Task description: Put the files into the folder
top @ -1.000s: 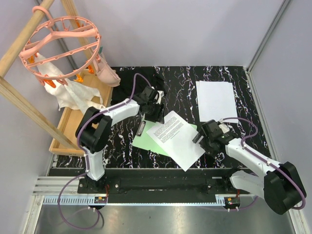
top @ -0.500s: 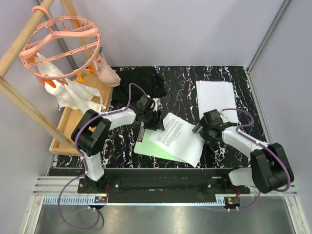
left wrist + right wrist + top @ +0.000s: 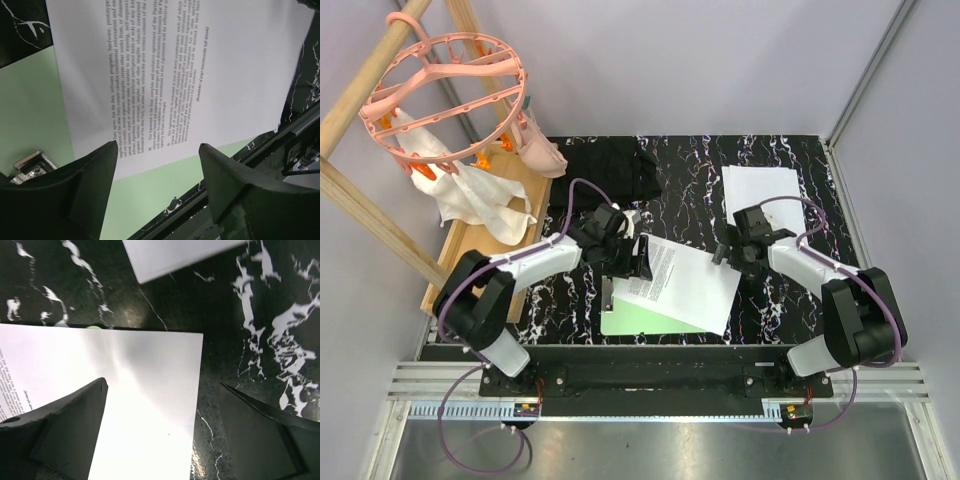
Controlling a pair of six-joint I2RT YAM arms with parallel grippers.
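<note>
Top external view has the printed sheet (image 3: pixel 675 283) lying askew on the light-green clipboard (image 3: pixel 640 322), directly beneath the left claw (image 3: pixel 636 262). The sheet overhangs the board's far and right edges onto the black marble table (image 3: pixel 700 170). The left claw hangs over the sheet's left end, its jaws spread wide with nothing between them. In the left wrist view, lines of black text run under the gap between the fingers. The clipboard's metal clip (image 3: pixel 31 165) sits just beside the left finger. Whether the paper's edge is tucked under that clip cannot be told, because the finger hides the corner. Green board shows on the clip side of this claw and again in a strip below the sheet.

The right claw (image 3: pixel 727 252) is at the sheet's far right corner, jaws likewise wide apart and gripping nothing. In the right wrist view, its left finger is above the paper and its right finger above bare marble, and the sheet's edge runs between them. Ahead of this claw, apart from the printed page, lies a blank white sheet (image 3: pixel 760 203). Beyond the left claw sits a piece of black fabric (image 3: pixel 610 165).
</note>
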